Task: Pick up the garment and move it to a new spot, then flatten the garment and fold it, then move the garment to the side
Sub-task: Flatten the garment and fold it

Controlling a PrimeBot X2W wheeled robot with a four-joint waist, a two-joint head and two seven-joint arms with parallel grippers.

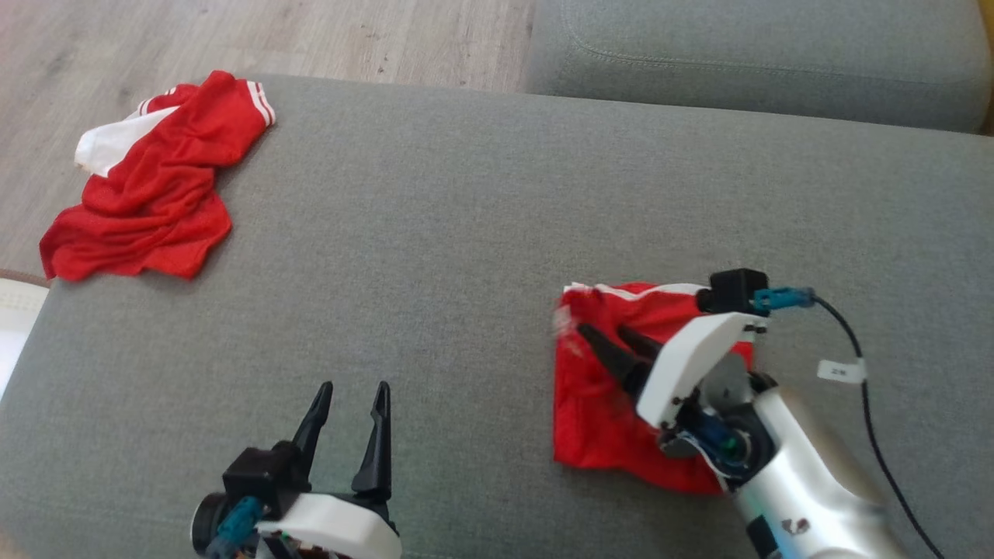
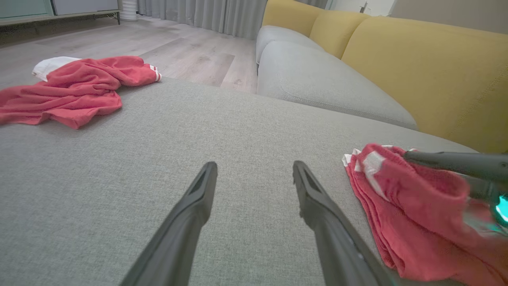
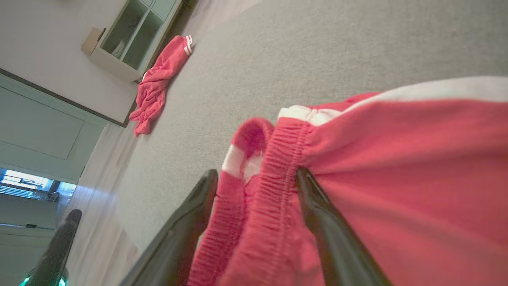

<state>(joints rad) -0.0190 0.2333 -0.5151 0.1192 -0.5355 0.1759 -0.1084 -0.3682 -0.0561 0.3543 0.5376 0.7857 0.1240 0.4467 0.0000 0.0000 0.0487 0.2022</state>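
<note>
A folded red garment with white trim [image 1: 598, 419] [image 2: 412, 214] [image 3: 397, 159] lies on the grey sofa seat [image 1: 466, 233] at the right. My right gripper [image 1: 602, 330] [image 3: 256, 174] rests on top of it with its fingers spread. The bunched elastic waistband sits between them, and the jaws are as wide apart as the left gripper's. One of its fingers [image 2: 456, 163] also crosses the garment in the left wrist view. My left gripper [image 1: 354, 388] [image 2: 254, 165] hovers open over bare cushion at the lower left, with nothing in it.
A second red and white garment [image 1: 155, 186] [image 2: 67, 87] [image 3: 158, 83] lies crumpled at the seat's far left corner. Another grey cushion [image 1: 761, 54] and a yellow backrest [image 2: 428, 71] stand beyond. Wooden floor [image 1: 233, 31] borders the far-left edge. A black cable [image 1: 870, 404] trails from my right wrist.
</note>
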